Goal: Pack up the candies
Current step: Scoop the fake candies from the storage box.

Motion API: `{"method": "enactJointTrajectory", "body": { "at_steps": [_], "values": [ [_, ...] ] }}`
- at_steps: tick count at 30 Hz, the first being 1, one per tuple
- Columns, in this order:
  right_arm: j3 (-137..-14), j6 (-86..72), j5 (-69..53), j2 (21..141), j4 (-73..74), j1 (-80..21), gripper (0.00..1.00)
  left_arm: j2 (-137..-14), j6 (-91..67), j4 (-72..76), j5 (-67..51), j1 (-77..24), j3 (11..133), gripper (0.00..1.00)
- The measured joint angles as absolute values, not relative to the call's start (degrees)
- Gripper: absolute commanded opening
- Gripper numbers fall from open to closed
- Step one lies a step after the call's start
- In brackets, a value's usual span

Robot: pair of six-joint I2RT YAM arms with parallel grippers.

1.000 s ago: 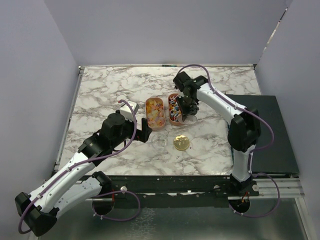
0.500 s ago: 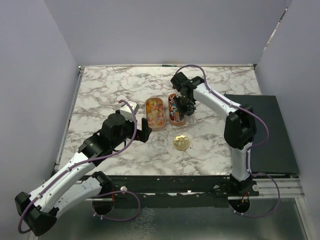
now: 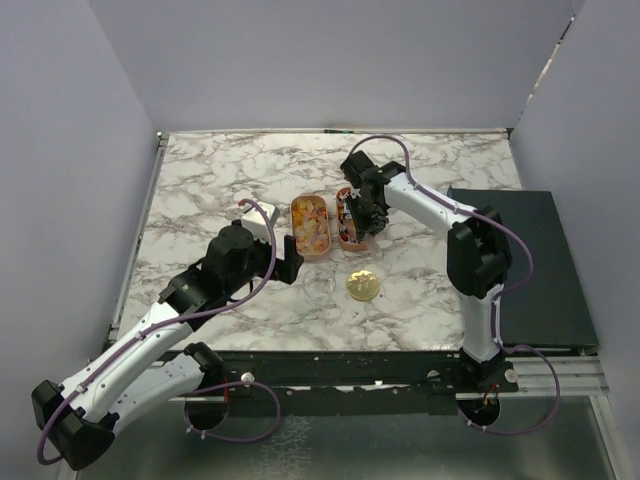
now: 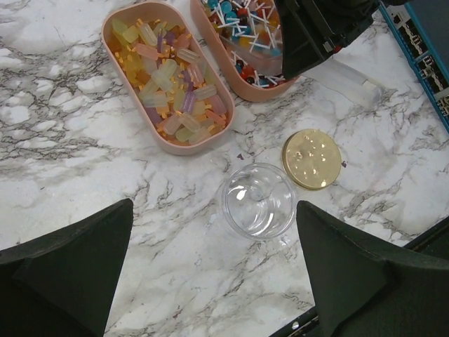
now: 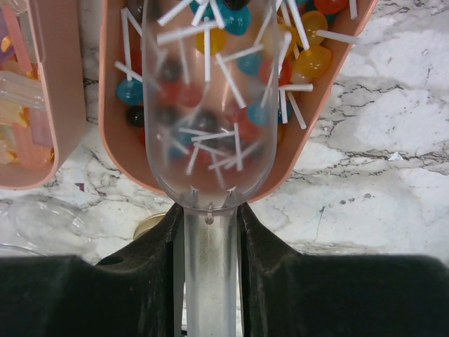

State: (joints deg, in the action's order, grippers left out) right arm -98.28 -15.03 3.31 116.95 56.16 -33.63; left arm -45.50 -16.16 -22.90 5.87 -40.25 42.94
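the candies (image 3: 310, 225) lie in two oval pink holders set side by side in the middle of the marble surface (image 3: 200, 180). the left tray (image 4: 184, 149) is heaped with pastel candies (image 4: 172, 88), small yellow, orange and pink pieces. the right tray (image 4: 259, 95) is filled with stick candies (image 4: 245, 35), red, blue and orange balls with thin white sticks pointing every way.

the right tool (image 5: 210, 246) is clamped on the handle of a clear scoop (image 5: 207, 140), one finger pressed against each side of it. the scoop's bowl lies along the right tray, low over the stick candies (they show through its clear wall, and i cannot tell whether any sit inside the bowl or only beneath it). seen from above, the right tool hangs over that same tray.

the left tool (image 4: 214, 207) is spread wide and grips nothing, hovering above the surface on the near side of the trays. below it a clear round jar (image 4: 258, 201) stands upright with its mouth uncovered. a gold lid (image 4: 311, 159) lies flat on the marble just beside the jar, on its right. both are near the trays but apart from them.
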Motion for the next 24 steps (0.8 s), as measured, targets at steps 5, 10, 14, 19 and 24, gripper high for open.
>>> {"method": "enactJointTrajectory", "body": {
  "at_steps": [5,10,14,19,24],
  "values": [
    [-95.11,-15.05,3.55,116.25,52.38,-33.63,0.00,-46.26,-16.16,-22.90,6.11,-40.25,42.94,0.99],
    [-91.94,-15.05,3.60,114.43,49.06,-33.63,0.00,-47.09,-16.14,-22.90,6.39,-40.25,42.94,0.99],
    [-89.95,-15.05,3.62,113.19,47.16,-33.63,0.01,-47.66,-16.01,-22.92,6.92,-40.25,42.94,0.99],
    [-88.14,-15.03,3.73,111.44,46.52,-33.63,0.01,-48.10,-15.97,-22.94,7.27,-40.25,42.94,0.99],
    [-86.35,-14.96,3.77,109.60,46.33,-33.63,0.00,-48.38,-15.97,-22.96,7.68,-40.25,42.94,0.99]
  ]
}}
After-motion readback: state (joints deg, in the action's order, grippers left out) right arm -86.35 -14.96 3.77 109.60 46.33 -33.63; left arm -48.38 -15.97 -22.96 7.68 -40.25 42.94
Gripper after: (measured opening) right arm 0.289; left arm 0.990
